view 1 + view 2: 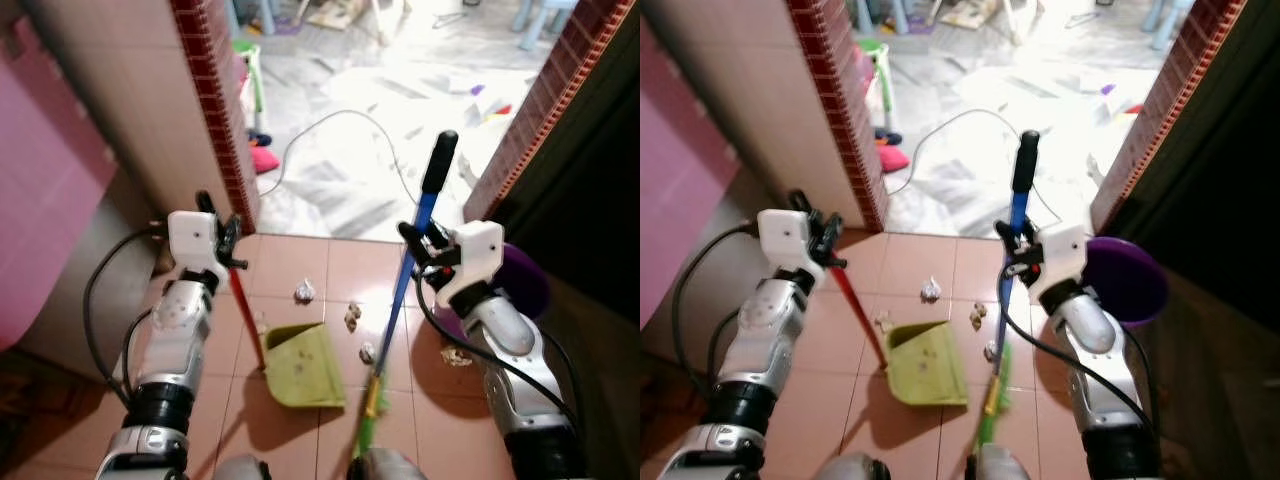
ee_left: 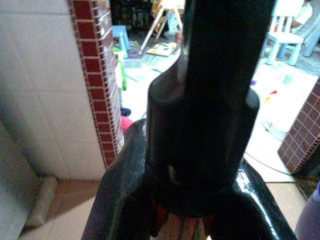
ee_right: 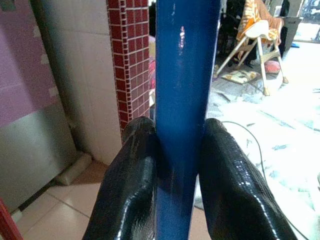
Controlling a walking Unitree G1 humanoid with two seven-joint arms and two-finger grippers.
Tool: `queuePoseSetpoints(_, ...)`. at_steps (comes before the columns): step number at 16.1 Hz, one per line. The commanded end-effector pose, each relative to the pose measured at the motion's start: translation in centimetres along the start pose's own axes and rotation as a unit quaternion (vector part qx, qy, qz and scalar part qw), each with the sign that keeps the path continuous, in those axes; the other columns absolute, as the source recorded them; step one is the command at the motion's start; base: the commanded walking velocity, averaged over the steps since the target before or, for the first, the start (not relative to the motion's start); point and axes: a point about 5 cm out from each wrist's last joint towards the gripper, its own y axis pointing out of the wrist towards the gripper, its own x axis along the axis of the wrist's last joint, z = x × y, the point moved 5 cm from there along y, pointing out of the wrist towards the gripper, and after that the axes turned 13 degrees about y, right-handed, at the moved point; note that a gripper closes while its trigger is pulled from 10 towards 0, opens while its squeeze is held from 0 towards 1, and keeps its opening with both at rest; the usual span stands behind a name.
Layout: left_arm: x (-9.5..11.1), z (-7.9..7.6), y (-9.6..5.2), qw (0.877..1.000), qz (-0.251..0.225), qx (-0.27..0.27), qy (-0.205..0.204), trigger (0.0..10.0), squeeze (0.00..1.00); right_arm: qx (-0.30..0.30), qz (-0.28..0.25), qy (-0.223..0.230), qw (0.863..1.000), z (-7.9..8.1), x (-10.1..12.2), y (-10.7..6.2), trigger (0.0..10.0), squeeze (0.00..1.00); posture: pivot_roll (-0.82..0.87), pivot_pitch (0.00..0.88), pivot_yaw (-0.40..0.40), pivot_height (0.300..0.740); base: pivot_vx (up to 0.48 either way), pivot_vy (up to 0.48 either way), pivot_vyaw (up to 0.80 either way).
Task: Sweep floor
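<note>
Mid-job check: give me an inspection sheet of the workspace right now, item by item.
Surface: terracotta tile floor.
Job's things: green dustpan on the floor, red handle; blue-handled broom, green head beside the dustpan.
Clutter: crumpled paper bits ahead of the dustpan.
Grippers: left gripper shut on the dustpan handle; right gripper shut on the broom.
Cables: white cord across the pale floor beyond.
Surroundings: red mosaic pillar, purple bucket at right.
</note>
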Motion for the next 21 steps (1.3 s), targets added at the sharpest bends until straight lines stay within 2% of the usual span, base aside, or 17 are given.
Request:
queuePoseSetpoints(1, 1.1, -0.2, 0.3, 1.0, -0.02, -0.001, -0.003, 10.0, 0.0, 0.005, -0.014, -0.011, 1.0, 0.2, 0.8, 0.0, 10.0, 0.0, -0.17, 0.084, 0.043, 0.74, 0.247, 0.0, 0.0)
queuePoseSetpoints(7, 0.6, -0.7, 0.0, 1.0, -0.013, -0.009, -0.003, 10.0, 0.0, 0.014, -0.012, -0.021, 1.0, 0.2, 0.9, 0.2, 10.0, 0.0, -0.17, 0.075, 0.042, 0.74, 0.0, 0.0, 0.0)
queuePoseSetpoints(9, 0.4, -1.3, 0.1, 0.999, -0.011, -0.037, 0.003, 10.0, 0.0, 0.015, -0.01, -0.022, 1.0, 0.1, 0.6, 0.1, 10.0, 0.0, -0.17, 0.072, 0.043, 0.74, 0.0, 0.0, 0.0)
queuePoseSetpoints(12, 0.2, -1.7, 0.5, 0.999, -0.009, -0.049, 0.008, 10.0, 0.0, 0.03, -0.009, -0.028, 0.999, 0.6, -0.1, 1.0, 10.0, 0.0, -0.17, 0.078, 0.051, 0.74, 0.0, 0.0, 0.0)
queuePoseSetpoints(13, -0.1, -1.5, 0.7, 0.999, -0.006, -0.047, 0.017, 10.0, 0.0, 0.036, -0.013, -0.034, 0.999, 0.8, 0.0, 1.8, 10.0, 0.0, -0.17, 0.08, 0.051, 0.74, 0.0, 0.0, 0.0)
queuePoseSetpoints(15, -0.2, -1.1, 0.8, 0.999, -0.005, -0.037, 0.03, 10.0, 0.0, 0.045, -0.017, -0.045, 0.998, 1.0, 0.3, 2.2, 10.0, 0.0, -0.17, 0.086, 0.052, 0.74, 0.0, 0.0, 0.0)
queuePoseSetpoints(17, -0.2, -0.6, 0.9, 0.999, -0.007, -0.023, 0.039, 10.0, 0.0, 0.049, -0.02, -0.055, 0.997, 0.8, 0.6, 2.3, 10.0, 0.0, -0.18, 0.117, 0.048, 0.74, 0.0, 0.0, 0.0)
queuePoseSetpoints(21, 0.4, -1.1, 1.4, 0.999, -0.02, -0.023, 0.036, 10.0, 0.0, 0.063, -0.031, -0.081, 0.994, 1.0, 1.0, 2.8, 10.0, 0.0, -0.19, 0.192, 0.032, 0.74, 0.0, 0.0, 0.0)
